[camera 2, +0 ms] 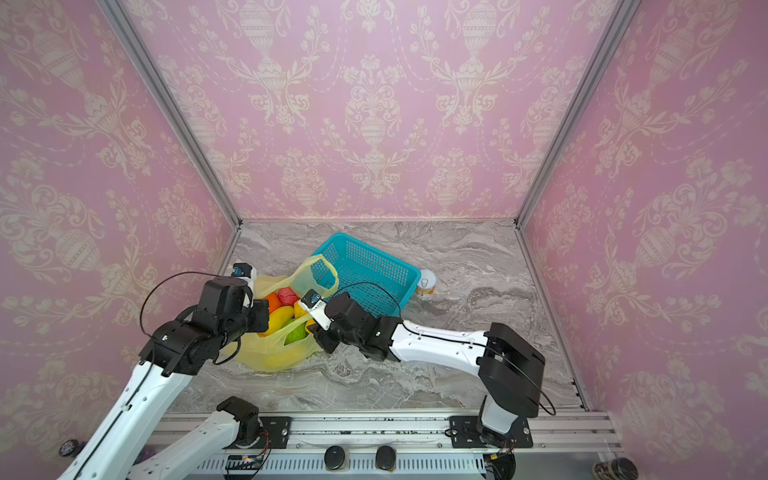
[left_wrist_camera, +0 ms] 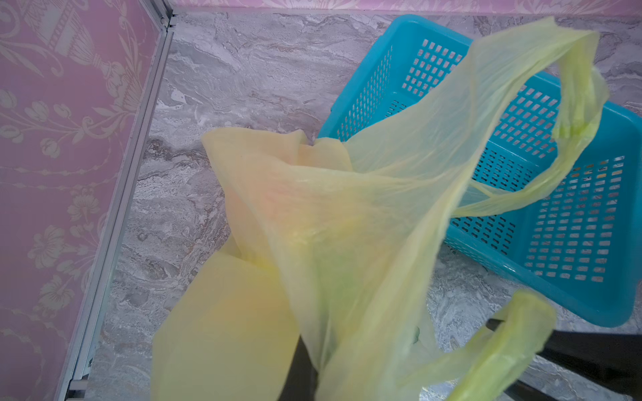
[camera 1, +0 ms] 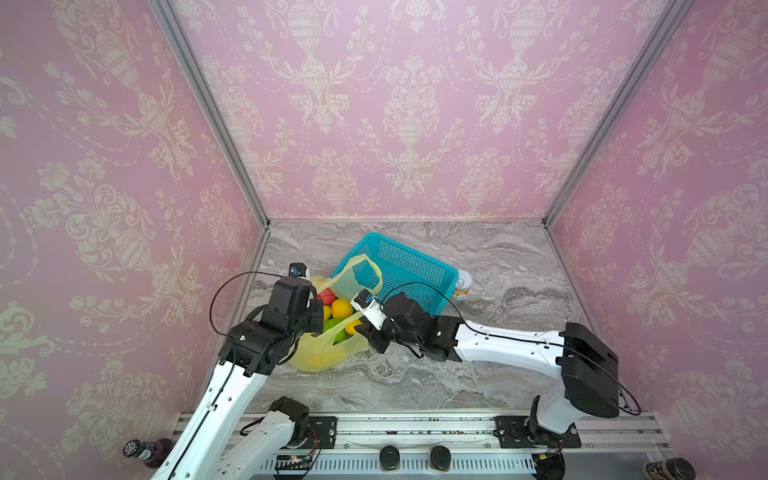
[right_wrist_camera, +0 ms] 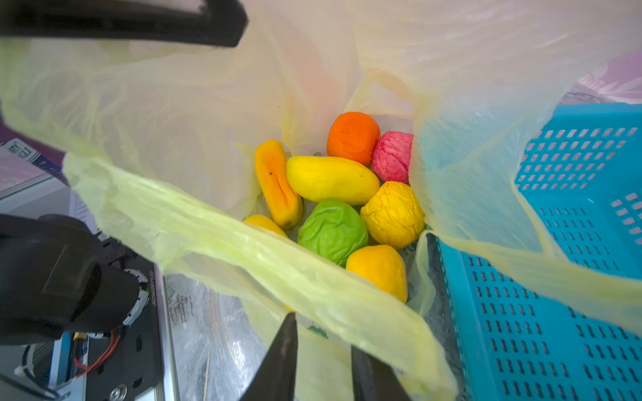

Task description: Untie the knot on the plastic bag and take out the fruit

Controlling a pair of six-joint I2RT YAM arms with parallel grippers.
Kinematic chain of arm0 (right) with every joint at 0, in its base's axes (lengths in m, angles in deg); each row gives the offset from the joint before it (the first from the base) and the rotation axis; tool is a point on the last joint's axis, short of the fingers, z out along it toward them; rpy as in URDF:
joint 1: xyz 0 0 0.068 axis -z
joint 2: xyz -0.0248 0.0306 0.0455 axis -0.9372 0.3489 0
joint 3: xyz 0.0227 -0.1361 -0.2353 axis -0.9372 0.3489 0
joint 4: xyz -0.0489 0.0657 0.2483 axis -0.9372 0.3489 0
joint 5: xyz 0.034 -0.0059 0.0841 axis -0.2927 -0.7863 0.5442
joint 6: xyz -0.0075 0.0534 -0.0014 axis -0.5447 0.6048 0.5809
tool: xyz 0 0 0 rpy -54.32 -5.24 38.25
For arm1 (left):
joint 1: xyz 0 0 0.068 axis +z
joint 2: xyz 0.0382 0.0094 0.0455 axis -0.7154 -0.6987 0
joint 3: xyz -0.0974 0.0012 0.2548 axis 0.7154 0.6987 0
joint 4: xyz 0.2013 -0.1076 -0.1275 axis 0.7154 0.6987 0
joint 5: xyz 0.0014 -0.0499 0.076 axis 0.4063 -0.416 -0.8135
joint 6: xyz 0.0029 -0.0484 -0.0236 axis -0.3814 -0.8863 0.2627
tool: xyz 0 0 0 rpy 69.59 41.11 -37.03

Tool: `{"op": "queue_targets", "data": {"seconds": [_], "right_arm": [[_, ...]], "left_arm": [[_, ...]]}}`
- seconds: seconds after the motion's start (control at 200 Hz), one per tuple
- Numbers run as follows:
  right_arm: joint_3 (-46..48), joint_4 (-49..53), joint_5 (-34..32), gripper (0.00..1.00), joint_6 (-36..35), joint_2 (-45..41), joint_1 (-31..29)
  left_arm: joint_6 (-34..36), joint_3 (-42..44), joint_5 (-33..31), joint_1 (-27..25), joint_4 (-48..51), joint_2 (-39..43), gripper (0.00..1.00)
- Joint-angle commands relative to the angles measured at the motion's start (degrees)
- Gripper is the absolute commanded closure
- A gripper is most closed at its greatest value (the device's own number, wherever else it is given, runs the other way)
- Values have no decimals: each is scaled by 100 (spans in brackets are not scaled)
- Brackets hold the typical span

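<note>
My left gripper [right_wrist_camera: 222,27] is clamped on the thin, crinkly film of the plastic bag [camera 1: 320,357], wrist bent down at its left side. My right gripper [right_wrist_camera: 323,333] reaches in low from the right, jaws slightly parted, a loose handle band [right_wrist_camera: 278,264] draped across their tips. The fruit [right_wrist_camera: 333,180], matte dimpled lumps, lies inside the open bag beside the perforated teal basket [camera 1: 415,266].

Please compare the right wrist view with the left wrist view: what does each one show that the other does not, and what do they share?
Only the right wrist view: the fruit lying bare inside the open plastic bag, and the right gripper, jaws apart. Only the left wrist view: the metal corner post and a whole handle loop raised over the teal basket; fruit shows only as colour through the film. Both: the plastic bag and the teal basket.
</note>
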Motion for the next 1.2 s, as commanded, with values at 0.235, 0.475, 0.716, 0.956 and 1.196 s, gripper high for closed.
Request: {"op": "queue_targets", "data": {"seconds": [0.235, 0.475, 0.716, 0.956, 1.196], "right_arm": [[-865, 234, 1136, 80, 229, 694, 107], [-131, -343, 2213, 100, 389, -79, 64], [473, -290, 1212, 77, 325, -642, 91], [1303, -790, 651, 58, 738, -1558, 605], [1186, -752, 714, 90, 1445, -1076, 1354]], "left_arm": [[38, 57, 92, 63, -18, 66, 100], [30, 44, 32, 80, -5, 75, 100], [20, 57, 25, 89, -1, 83, 100], [30, 53, 61, 95, -13, 51, 100], [32, 62, 96, 106, -18, 78, 100]]}}
